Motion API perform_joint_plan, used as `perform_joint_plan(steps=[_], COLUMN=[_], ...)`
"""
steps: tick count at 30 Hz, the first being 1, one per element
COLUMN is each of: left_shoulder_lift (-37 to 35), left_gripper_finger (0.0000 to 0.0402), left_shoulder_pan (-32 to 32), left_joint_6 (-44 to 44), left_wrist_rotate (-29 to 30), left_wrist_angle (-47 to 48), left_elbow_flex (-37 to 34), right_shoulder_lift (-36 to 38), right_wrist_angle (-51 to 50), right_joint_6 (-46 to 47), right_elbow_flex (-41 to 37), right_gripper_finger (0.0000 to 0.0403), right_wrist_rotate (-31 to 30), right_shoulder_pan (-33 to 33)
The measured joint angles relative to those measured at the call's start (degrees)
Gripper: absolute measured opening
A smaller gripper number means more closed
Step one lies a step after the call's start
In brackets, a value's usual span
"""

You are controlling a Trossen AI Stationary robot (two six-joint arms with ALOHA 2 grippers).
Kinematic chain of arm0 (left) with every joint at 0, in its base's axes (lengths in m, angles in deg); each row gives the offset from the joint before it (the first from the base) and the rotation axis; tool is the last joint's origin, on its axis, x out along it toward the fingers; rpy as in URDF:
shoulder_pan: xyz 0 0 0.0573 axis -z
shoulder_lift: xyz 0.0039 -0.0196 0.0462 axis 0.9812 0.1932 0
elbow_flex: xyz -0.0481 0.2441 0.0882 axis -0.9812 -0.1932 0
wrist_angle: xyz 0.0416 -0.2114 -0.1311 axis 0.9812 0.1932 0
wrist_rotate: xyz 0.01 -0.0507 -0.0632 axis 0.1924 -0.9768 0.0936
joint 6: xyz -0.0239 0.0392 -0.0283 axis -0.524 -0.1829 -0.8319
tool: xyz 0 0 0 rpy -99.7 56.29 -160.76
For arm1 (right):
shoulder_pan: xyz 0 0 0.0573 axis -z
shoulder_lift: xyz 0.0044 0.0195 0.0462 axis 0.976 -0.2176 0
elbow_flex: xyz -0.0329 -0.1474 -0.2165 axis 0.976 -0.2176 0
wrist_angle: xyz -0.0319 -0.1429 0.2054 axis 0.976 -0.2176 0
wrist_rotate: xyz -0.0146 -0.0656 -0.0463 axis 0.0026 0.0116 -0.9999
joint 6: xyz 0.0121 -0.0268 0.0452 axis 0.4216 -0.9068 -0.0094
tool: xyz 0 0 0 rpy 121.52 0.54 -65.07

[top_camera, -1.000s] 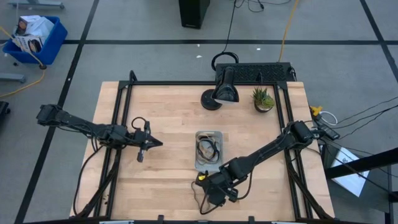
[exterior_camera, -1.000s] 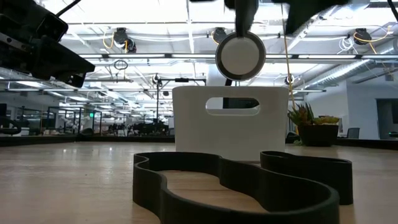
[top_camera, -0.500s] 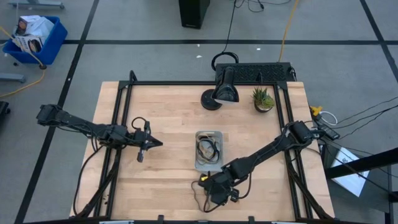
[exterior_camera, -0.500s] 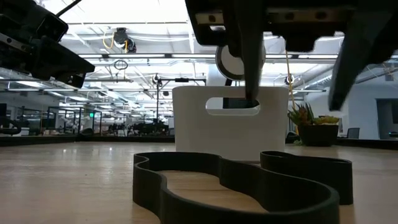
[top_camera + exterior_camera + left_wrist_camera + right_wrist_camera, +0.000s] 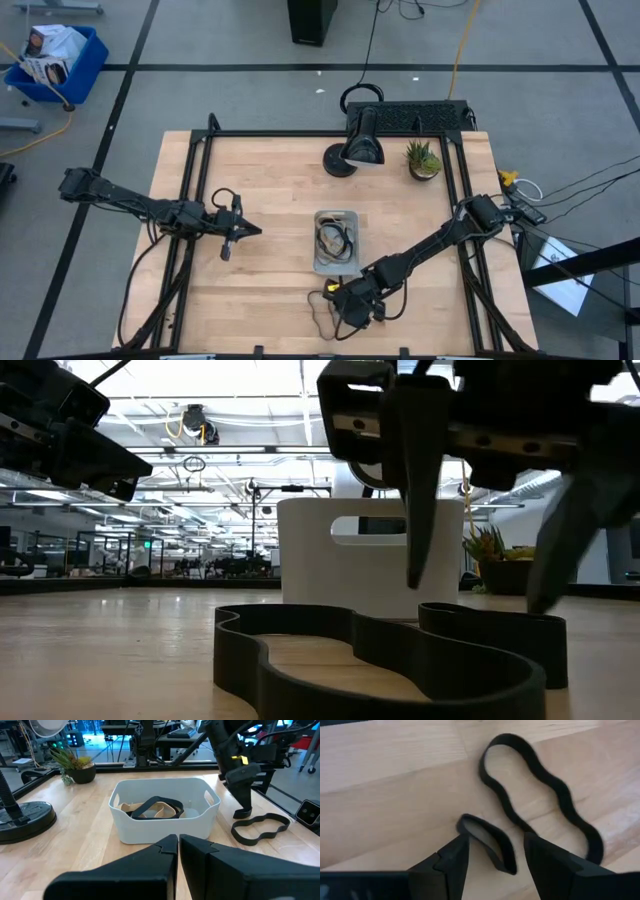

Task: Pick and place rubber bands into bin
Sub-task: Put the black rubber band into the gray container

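From above I see grey carpet floor [image 5: 250,95] crossed by dark tape lines [image 5: 300,67], with the wooden table [image 5: 280,200] in the middle. A bright blue crate [image 5: 55,65] holding boxes sits on the floor at the far left, and a black cabinet [image 5: 312,20] stands beyond the table. A yellow cable [image 5: 462,45] and black cables [image 5: 590,185] trail across the floor. At table height I look into a large open office with ceiling light strips [image 5: 200,405], exposed pipes [image 5: 240,452] and distant desks [image 5: 120,565].
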Motion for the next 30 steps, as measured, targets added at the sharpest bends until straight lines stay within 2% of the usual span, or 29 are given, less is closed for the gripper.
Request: perform_joint_plan(steps=[10, 14, 21, 28, 30], left_shoulder_lift=[0.00, 0.00, 0.00, 0.00, 0.02], left_gripper_finger=[0.0026, 0.0026, 0.0026, 0.0026, 0.0026], left_shoulder_pan=[0.02, 0.01, 0.00, 0.02, 0.02], left_joint_6=[0.02, 0.02, 0.52, 0.34, 0.25], left_wrist_rotate=[0.00, 0.00, 1.03, 1.22, 1.25], left_wrist_angle=[0.04, 0.07, 0.09, 0.11, 0.12], left_elbow_flex=[0.00, 0.00, 0.00, 0.00, 0.00], right_shoulder_lift=[0.00, 0.00, 0.00, 0.00, 0.00], right_wrist_angle=[5.25, 6.62, 6.53, 8.01, 8.94], right_joint_6=[-2.99, -2.46, -0.42, 3.41, 4.54], right_elbow_flex=[-3.71, -4.65, -4.72, -4.73, -4.72], right_gripper_finger=[0.0182, 0.0169, 0.0112, 0.0018, 0.0007], right_wrist_rotate=[-0.26, -0.24, -0.06, 2.67, 2.71], right_shoulder_pan=[0.00, 0.02, 0.04, 0.45, 0.49])
